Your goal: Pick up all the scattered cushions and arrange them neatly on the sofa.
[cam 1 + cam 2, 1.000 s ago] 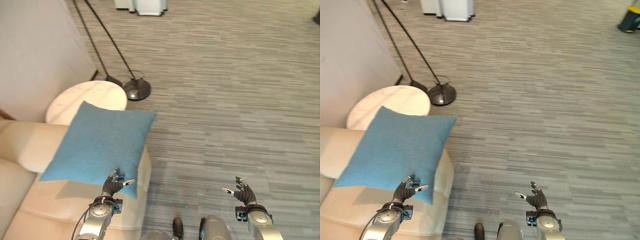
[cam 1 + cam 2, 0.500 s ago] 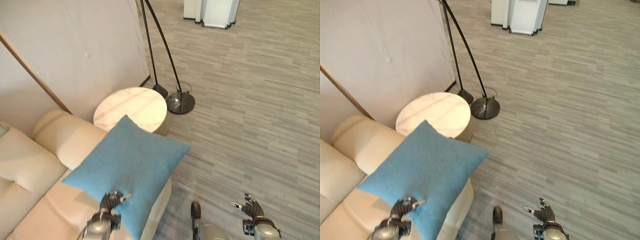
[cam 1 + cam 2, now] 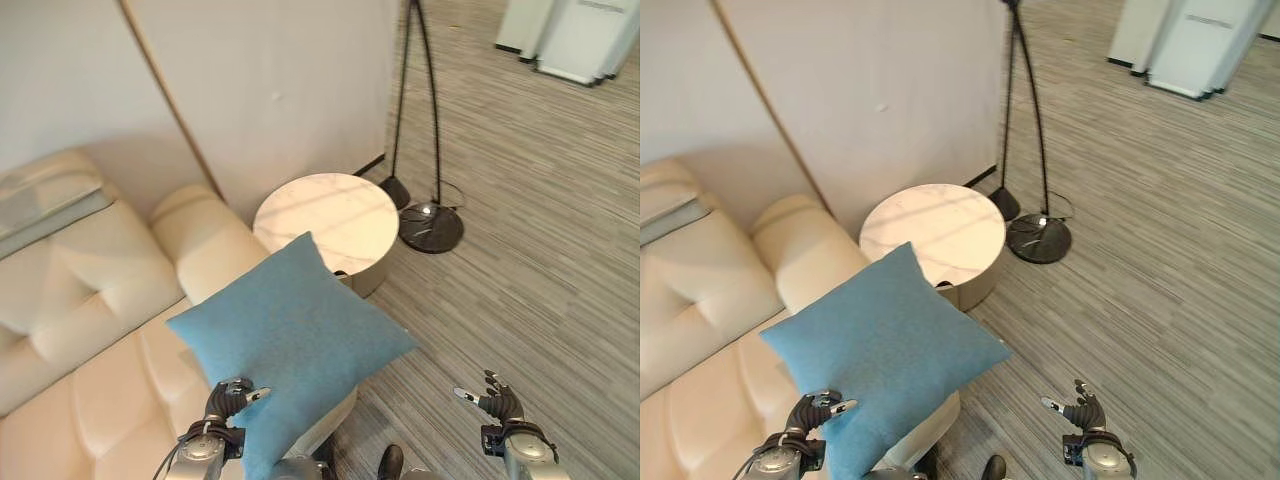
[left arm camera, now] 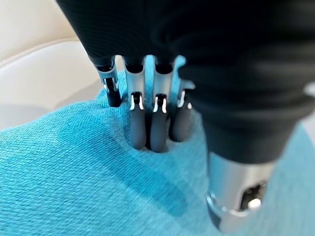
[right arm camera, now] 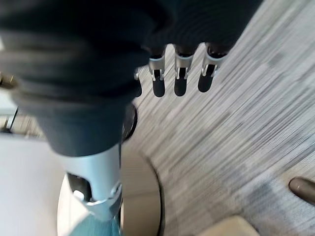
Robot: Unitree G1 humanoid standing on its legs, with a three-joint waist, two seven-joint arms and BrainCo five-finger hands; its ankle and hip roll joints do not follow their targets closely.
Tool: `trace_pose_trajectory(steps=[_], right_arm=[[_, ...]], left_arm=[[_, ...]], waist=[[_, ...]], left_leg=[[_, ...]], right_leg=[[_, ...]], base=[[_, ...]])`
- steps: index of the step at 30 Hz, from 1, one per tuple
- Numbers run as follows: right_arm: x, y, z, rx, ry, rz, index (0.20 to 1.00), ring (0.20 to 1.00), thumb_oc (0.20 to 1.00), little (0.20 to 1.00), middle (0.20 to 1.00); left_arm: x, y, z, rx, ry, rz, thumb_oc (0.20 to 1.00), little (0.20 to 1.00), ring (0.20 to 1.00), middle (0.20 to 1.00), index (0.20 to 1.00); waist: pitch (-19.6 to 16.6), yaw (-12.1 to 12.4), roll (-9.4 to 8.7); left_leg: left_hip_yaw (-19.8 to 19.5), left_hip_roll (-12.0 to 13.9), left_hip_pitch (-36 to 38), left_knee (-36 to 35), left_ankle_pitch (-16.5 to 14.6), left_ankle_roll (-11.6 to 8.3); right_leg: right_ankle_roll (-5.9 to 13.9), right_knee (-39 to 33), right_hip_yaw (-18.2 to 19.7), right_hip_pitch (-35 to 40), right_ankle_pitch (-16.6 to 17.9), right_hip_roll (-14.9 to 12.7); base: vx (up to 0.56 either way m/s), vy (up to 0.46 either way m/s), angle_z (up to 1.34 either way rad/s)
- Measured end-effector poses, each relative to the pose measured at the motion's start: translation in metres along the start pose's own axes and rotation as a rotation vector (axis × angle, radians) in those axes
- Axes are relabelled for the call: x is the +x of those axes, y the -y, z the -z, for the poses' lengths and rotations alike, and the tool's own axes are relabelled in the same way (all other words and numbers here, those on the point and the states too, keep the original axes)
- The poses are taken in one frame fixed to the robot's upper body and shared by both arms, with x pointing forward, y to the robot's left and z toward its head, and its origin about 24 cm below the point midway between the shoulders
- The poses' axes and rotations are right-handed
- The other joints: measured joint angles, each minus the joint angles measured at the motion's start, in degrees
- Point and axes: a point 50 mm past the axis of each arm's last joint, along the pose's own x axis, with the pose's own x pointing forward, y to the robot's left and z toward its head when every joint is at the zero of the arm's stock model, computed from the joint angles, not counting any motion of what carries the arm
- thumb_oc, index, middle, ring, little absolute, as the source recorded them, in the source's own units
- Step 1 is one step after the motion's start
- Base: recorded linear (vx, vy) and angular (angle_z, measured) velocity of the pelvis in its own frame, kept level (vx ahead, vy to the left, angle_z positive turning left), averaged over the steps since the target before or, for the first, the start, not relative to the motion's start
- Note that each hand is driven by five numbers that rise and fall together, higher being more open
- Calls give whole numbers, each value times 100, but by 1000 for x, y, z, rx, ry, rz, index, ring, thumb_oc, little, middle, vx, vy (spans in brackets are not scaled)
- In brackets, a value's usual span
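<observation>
Blue cushion (image 3: pixel 290 345) is pressed at its near side by the left hand (image 3: pixel 228 400), fingers (image 4: pixel 147 128) spread against the fabric, and lies over the sofa (image 3: pixel 90 330) edge. Right hand (image 3: pixel 497 405) is kept loosely spread above floor (image 3: pixel 540 250), well apart from the cushion. Round table (image 3: pixel 325 218) lies beyond the cushion.
</observation>
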Motion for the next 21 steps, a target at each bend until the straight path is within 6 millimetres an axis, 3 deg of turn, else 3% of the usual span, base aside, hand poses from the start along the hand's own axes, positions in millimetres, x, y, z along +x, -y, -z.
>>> trace_pose_trajectory(steps=[2, 3, 4, 5, 6, 7, 8, 9, 11, 14, 17, 18, 20, 21], right_arm=[[0, -1, -1, -1, 5, -6, 1000, 1000, 1000, 1000, 1000], [1, -8, -7, -13, 24, -26, 1000, 1000, 1000, 1000, 1000], [-1, -9, -6, -23, 29, -34, 1000, 1000, 1000, 1000, 1000], [-2, -10, -4, -16, 24, -34, 1000, 1000, 1000, 1000, 1000], [-2, -12, -5, -12, 25, -37, 1000, 1000, 1000, 1000, 1000], [-1, -12, -8, -12, 36, -37, 1000, 1000, 1000, 1000, 1000], [-5, -13, -2, -18, 17, -44, 1000, 1000, 1000, 1000, 1000], [-9, -17, 7, -9, -13, -53, 1000, 1000, 1000, 1000, 1000], [-13, -28, 15, -20, -40, -87, 1000, 1000, 1000, 1000, 1000], [-12, -25, 16, -3, -49, -51, 1000, 1000, 1000, 1000, 1000], [-8, -19, 13, 21, -53, 2, 1000, 1000, 1000, 1000, 1000], [-8, -10, 20, 53, -81, 53, 1000, 1000, 1000, 1000, 1000], [-9, -9, 24, 72, -100, 75, 1000, 1000, 1000, 1000, 1000], [-11, -11, 28, 89, -116, 74, 1000, 1000, 1000, 1000, 1000]], left_arm=[[0, 1, -2, -4, 7, 3, 1000, 1000, 1000, 1000, 1000], [-3, -2, 3, -11, -4, -8, 1000, 1000, 1000, 1000, 1000], [-2, -1, 0, -9, 4, -5, 1000, 1000, 1000, 1000, 1000], [-2, -2, -3, -9, 16, -9, 1000, 1000, 1000, 1000, 1000], [-2, -2, -2, -9, 13, -10, 1000, 1000, 1000, 1000, 1000], [-2, 0, 1, -16, -3, -9, 1000, 1000, 1000, 1000, 1000], [-1, 8, -3, -15, 10, 14, 1000, 1000, 1000, 1000, 1000], [-1, 6, -3, -9, 11, 13, 1000, 1000, 1000, 1000, 1000], [-1, -8, -2, 4, 10, -26, 1000, 1000, 1000, 1000, 1000], [-3, -15, 5, -4, -22, -47, 1000, 1000, 1000, 1000, 1000], [3, -15, -2, -44, -16, -59, 1000, 1000, 1000, 1000, 1000], [8, -10, -3, -76, -26, -57, 1000, 1000, 1000, 1000, 1000], [8, -9, -7, -99, -15, -61, 1000, 1000, 1000, 1000, 1000], [5, -10, -4, -100, -15, -67, 1000, 1000, 1000, 1000, 1000]], waist=[[0, 18, -1], [-33, 129, -25], [-104, -2, -48], [-142, 10, -105], [-136, 8, -107], [-101, 28, -38], [-52, -158, -6], [-91, -227, -4], [-174, -213, -195], [-167, -66, -209], [-132, -152, -100], [-139, -207, -4], [-157, -192, -71], [-250, -172, -241]], left_leg=[[-105, -81, 116, -127, 257, 36], [-285, -216, 206, -296, 366, 163], [-471, -312, 243, -299, 388, 184], [-549, -454, 340, -327, 350, 402], [-586, -506, 351, -350, 286, 498], [-678, -544, 415, -307, 224, 598], [-1075, -654, 556, -239, 222, 803], [-1333, -709, 634, -335, 237, 780], [-1511, -780, 679, -494, 261, 758], [-1613, -856, 682, -486, 298, 815], [-2057, -822, 636, -484, 327, 849], [-2371, -792, 618, -481, 346, 823], [-2409, -814, 660, -485, 349, 821], [-2385, -873, 674, -490, 345, 815]], right_leg=[[181, 7, -32, 3, -2, -53], [355, 181, -90, 134, -84, -141], [461, 480, -234, 100, -216, -297], [588, 1035, -196, 0, -429, -539], [666, 1355, -142, -13, -468, -657], [858, 2103, 9, -220, -602, -888], [993, 4042, 521, -967, -755, -1362], [1066, 4164, 1022, -1234, -961, -1275], [1036, 3638, 2251, -1766, -1044, -693], [716, 2438, 2238, -1788, -948, -551], [831, 1516, 2824, -1342, -686, -344], [765, 897, 3208, -1021, -456, -120], [783, 557, 3101, -742, -273, -200], [812, 228, 2989, -554, -101, -230]], base=[[164, 180, 36], [148, 207, 46], [188, 311, 64], [181, 374, 75], [122, 281, 46], [49, 143, 89], [49, 31, 129], [51, 22, 145], [36, -35, 97], [55, -102, 30], [95, -198, 65], [151, -293, 73], [76, -146, 48], [100, -237, 10]])
